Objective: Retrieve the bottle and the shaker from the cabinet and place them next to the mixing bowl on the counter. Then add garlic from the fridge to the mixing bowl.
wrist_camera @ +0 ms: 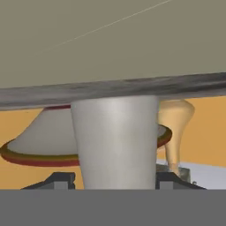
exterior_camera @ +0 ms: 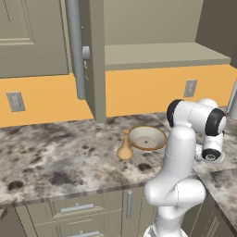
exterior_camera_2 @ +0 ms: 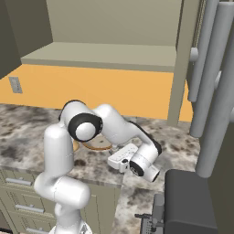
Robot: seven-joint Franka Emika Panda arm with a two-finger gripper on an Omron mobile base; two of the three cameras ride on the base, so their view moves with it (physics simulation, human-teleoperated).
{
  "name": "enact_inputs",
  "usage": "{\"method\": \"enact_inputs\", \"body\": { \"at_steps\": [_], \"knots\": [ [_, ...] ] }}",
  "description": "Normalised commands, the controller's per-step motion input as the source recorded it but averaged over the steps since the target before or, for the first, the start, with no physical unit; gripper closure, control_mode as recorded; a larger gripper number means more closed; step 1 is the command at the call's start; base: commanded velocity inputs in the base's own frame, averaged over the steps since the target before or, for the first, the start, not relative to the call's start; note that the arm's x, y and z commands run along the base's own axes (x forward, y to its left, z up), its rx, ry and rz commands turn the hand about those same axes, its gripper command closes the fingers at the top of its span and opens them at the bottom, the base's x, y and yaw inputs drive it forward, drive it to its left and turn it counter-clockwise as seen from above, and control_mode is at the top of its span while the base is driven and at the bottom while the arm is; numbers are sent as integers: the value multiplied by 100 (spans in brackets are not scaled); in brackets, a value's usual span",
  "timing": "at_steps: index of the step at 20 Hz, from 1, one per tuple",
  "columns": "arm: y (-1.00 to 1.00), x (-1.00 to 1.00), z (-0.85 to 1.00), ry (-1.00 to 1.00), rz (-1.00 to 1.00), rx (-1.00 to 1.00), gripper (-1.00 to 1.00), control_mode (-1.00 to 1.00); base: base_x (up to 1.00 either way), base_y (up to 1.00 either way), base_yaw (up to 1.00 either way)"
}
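Note:
The hand view is rolled upside down. In it the grey shaker (wrist_camera: 115, 141) stands between my gripper's (wrist_camera: 115, 178) two tips, its base meeting the speckled counter (wrist_camera: 110, 88). The tips sit just off its sides, so the gripper is open around it. Right behind the shaker are the whitish-grey mixing bowl (wrist_camera: 48, 137) and the slim tan bottle (wrist_camera: 174, 123). From the left base view the bottle (exterior_camera: 125, 147) stands upright against the bowl (exterior_camera: 147, 138) on the counter (exterior_camera: 55, 152), with my hand low at the right, beyond the bowl. The cabinet (exterior_camera: 162, 55) hangs open above.
The open cabinet door (exterior_camera: 95, 60) with its long bar handle (exterior_camera: 76, 51) juts out over the counter left of the bowl. Tall grey vertical bars (exterior_camera_2: 215, 91) rise at the right, and a dark block (exterior_camera_2: 192, 201) sits below them. Drawers (exterior_camera: 76, 208) lie under the counter.

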Motion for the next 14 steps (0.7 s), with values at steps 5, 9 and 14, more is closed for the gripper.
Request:
{"method": "enact_inputs", "body": {
  "at_steps": [5, 9, 14],
  "knots": [
    [3, 1, 6, 0, 0, -5, -100, -100, 0, 0, 0],
    [-11, -34, 74, 0, 0, -3, -100, -100, 0, 0, 0],
    [-7, -62, 90, -3, -3, -22, -100, -100, 0, 0, 0]
  ]
}}
